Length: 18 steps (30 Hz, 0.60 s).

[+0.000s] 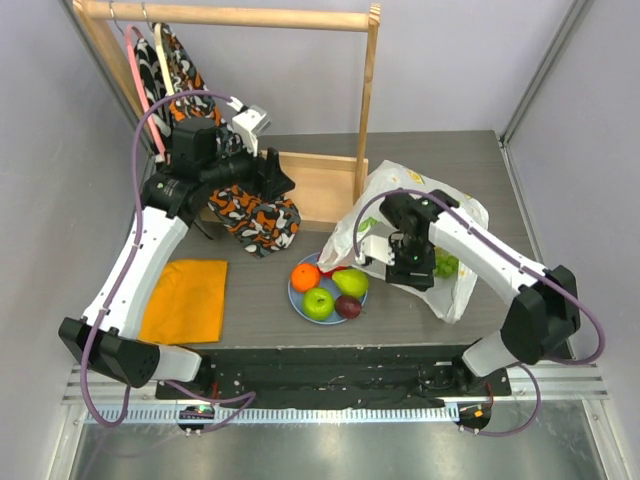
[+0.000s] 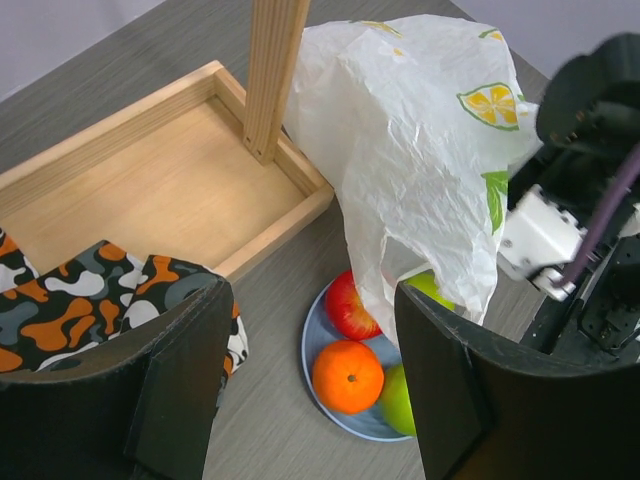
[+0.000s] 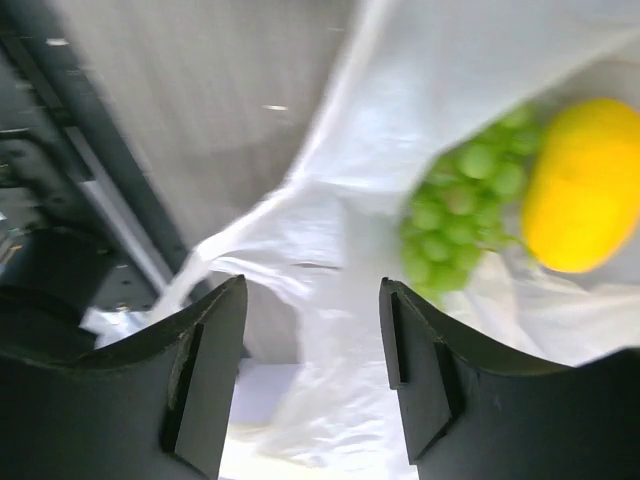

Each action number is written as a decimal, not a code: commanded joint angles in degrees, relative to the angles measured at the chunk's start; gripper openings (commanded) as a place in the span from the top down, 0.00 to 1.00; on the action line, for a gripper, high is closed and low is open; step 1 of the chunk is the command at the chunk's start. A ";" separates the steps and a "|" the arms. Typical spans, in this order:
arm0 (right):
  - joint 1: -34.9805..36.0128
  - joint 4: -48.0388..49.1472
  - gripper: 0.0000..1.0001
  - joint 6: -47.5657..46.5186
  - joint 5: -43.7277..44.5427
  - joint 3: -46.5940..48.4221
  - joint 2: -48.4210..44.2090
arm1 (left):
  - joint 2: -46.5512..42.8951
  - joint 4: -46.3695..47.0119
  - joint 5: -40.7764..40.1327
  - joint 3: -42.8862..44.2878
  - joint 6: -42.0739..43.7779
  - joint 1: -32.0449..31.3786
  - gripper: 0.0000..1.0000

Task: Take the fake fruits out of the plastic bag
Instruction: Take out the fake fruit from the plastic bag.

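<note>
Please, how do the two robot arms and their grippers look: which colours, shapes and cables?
The left arm and the right arm have smooth white links and blocky black joints. A thin purple cable loops along each arm. The left gripper and the right gripper each have two broad matte black fingers with flat inner faces. No markings can be made out.

Grey wood-grain table (image 1: 260,320), pale lilac walls (image 1: 450,60)
</note>
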 commanded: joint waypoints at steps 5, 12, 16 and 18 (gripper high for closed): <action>-8.51 11.18 0.37 -8.47 4.55 6.75 10.76 | -0.48 2.62 2.29 1.01 -1.31 0.19 0.30; -15.02 16.36 0.38 -6.89 4.20 15.81 22.63 | -1.27 1.83 1.67 -0.22 -0.08 0.19 0.30; -17.04 17.51 0.33 -8.29 5.87 18.37 27.74 | -1.09 1.39 1.32 -0.39 -0.08 0.11 0.30; -17.74 19.17 0.32 -7.94 6.57 18.45 29.85 | -1.09 1.30 1.41 -0.66 -0.08 0.11 0.30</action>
